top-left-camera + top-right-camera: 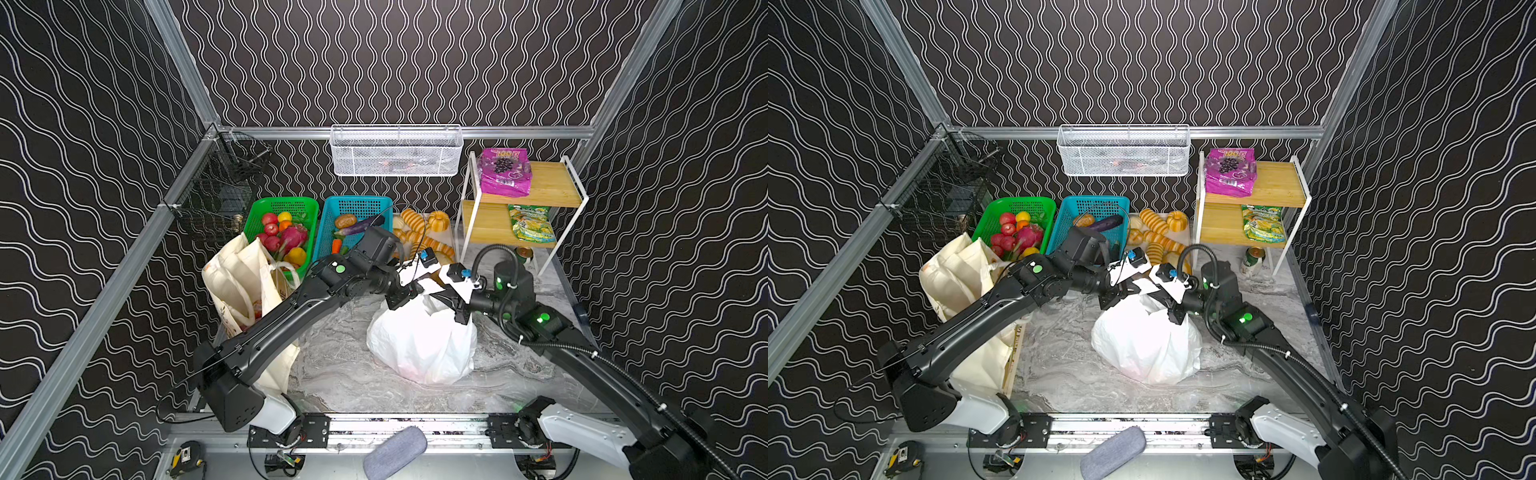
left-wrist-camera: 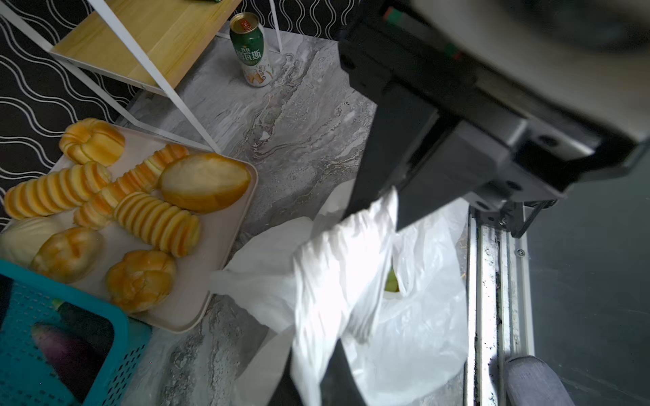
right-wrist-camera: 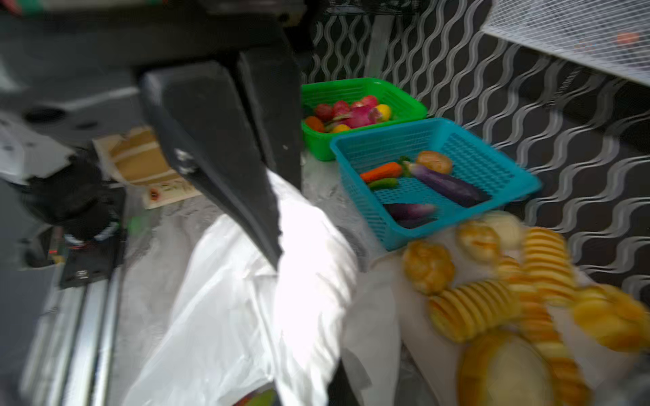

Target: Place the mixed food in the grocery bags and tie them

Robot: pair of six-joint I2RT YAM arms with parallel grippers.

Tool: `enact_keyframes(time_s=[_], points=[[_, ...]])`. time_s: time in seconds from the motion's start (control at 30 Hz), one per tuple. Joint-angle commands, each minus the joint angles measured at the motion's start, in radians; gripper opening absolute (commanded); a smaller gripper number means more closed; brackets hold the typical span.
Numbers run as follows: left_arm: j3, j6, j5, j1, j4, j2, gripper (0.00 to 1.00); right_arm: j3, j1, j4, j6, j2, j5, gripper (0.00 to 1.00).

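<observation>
The white plastic grocery bag point(image 1: 422, 345) stands full in the middle of the marble table. My left gripper point(image 1: 411, 289) and right gripper point(image 1: 439, 297) meet just above its mouth, each shut on a stretched bag handle point(image 2: 337, 267). Something green point(image 2: 391, 283) shows inside the bag. The cream canvas tote point(image 1: 243, 278) stands at the left, partly hidden by my left arm. A purple grape-print packet point(image 1: 503, 172) lies on the top shelf. An orange toy carrot point(image 3: 381, 171) lies in the blue basket point(image 1: 357, 200).
A green basket point(image 1: 272, 202) of toy fruit stands beside the blue one, with a tray point(image 2: 218, 253) of golden breads to the right. The wooden shelf rack point(image 1: 548, 187) holds a green-yellow packet point(image 1: 532, 223). A green can point(image 2: 250, 49) stands beneath it. Wire baskets point(image 1: 395, 149) hang on the walls.
</observation>
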Motion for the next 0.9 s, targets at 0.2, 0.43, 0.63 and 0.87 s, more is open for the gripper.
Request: enact_keyframes(time_s=[0.2,0.43,0.63,0.87], points=[[-0.007,0.047,-0.088,0.008,0.003,-0.005,0.00,0.131,-0.053,-0.163,0.039,0.136,-0.629,0.00],[-0.097,0.129,0.062,0.008,0.063,-0.050,0.00,0.084,-0.085,0.095,0.283,0.158,-0.798,0.00],[-0.125,0.124,0.082,0.008,0.089,-0.085,0.00,0.133,-0.086,-0.136,0.157,0.153,-0.471,0.24],[-0.072,0.055,0.046,0.011,0.010,-0.044,0.00,-0.031,-0.077,0.054,0.196,-0.073,0.066,0.59]])
